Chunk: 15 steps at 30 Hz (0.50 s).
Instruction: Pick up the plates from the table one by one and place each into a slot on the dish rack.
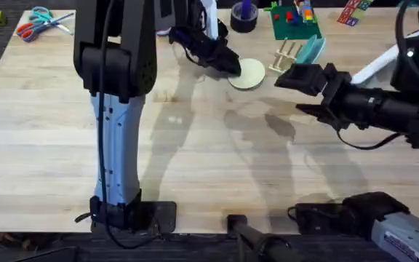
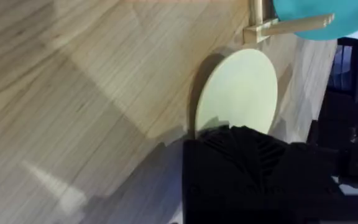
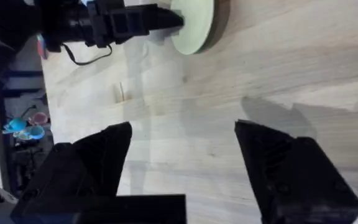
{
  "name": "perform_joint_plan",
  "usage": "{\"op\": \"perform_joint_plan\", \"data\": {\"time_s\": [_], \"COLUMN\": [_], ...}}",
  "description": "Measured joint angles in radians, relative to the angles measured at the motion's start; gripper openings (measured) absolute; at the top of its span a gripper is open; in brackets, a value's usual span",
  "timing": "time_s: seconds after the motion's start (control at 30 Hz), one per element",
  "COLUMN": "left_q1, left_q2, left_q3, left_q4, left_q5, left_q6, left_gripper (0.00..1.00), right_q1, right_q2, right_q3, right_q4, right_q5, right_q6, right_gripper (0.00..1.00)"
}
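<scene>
The cream plate (image 1: 252,74) lies at the far middle of the table (image 1: 195,160), just left of the dish rack (image 1: 288,54). My left gripper (image 1: 230,65) is shut on the plate's near-left edge. In the left wrist view a black finger (image 2: 235,168) covers the lower part of the cream plate (image 2: 241,90), which looks slightly raised over its shadow. The turquoise plate (image 1: 313,49) stands in the rack. My right gripper (image 1: 288,94) hovers open and holds nothing, to the right of the cream plate and in front of the rack. The right wrist view shows the left gripper (image 3: 176,18) clamped on the cream plate (image 3: 194,25).
A dark pen cup (image 1: 244,19) and a green toy board (image 1: 294,22) with coloured blocks sit behind the rack. Scissors (image 1: 41,22) lie at the far left corner. The left arm's upright link (image 1: 115,109) stands over the left half of the table.
</scene>
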Motion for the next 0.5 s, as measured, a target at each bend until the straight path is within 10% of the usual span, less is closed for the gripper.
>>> {"op": "perform_joint_plan", "data": {"time_s": [0.5], "left_q1": [0.002], "left_q2": [0.024], "left_q3": [0.013], "left_q4": [0.004], "left_q5": [0.038], "left_q6": [0.0], "left_gripper": [0.038], "right_q1": [0.0], "right_q2": [0.015], "right_q3": [-0.021], "right_q4": [0.03], "right_q5": [-0.003], "right_q6": [0.018], "right_gripper": [0.994]}}
